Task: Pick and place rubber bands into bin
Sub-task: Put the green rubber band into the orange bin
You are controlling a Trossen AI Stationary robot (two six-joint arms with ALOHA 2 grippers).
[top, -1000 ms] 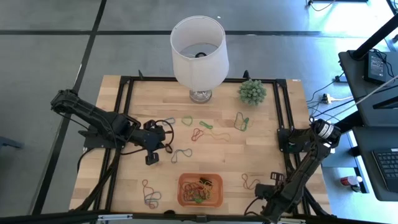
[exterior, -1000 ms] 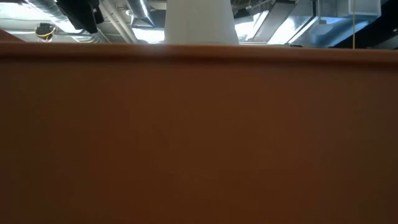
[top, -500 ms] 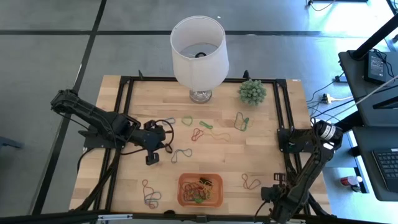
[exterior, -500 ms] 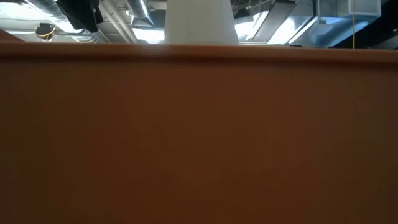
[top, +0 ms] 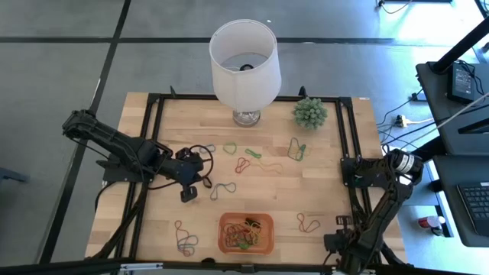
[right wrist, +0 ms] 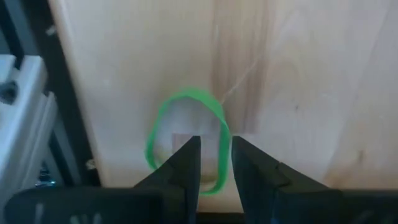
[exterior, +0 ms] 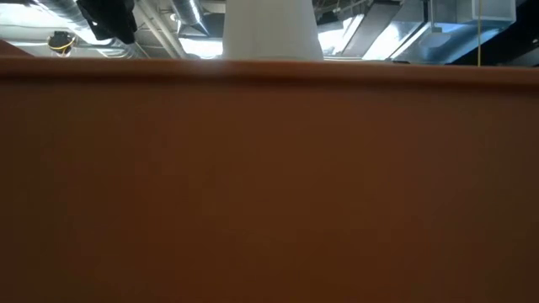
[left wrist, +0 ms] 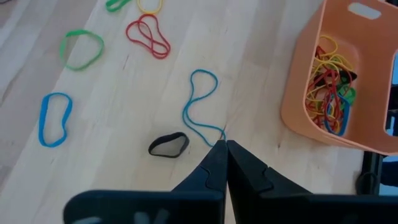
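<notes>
On the near edge of the wooden table (top: 321, 183), roughly at its middle, sits the bin (top: 246, 233), a shallow orange tray with a tangle of rubber bands (left wrist: 329, 84) already inside it in yellow, red, blue and green. The low view is almost entirely filled by the bin's orange wall (exterior: 269, 185).

More bands lie loose on the table. A twisted light-blue band (left wrist: 200, 106) lies between the bin and the left gripper (left wrist: 222, 148), with a black band (left wrist: 168, 145) just beside it. A red band (left wrist: 148, 36), a green band (left wrist: 81, 49) and a blue band (left wrist: 54, 118) lie farther out. In the high view, another band (top: 308, 223) lies to the right of the bin, and a small cluster (top: 184, 238) lies to its left near the table's front edge.

The left gripper hangs over the left-centre of the table, its fingers pressed together at the tips, well above the light-blue band; the band lies flat on the table and is not pinched.

The right gripper (right wrist: 215, 163) is at the table's near right corner, beside the black frame rail (top: 351, 191). Its fingers are slightly parted, with one side of a green loop (right wrist: 186, 138) running through the gap; the fingers have not closed on it.

A white lamp (top: 244, 65) and a small green plant (top: 309, 112) stand at the far edge.
</notes>
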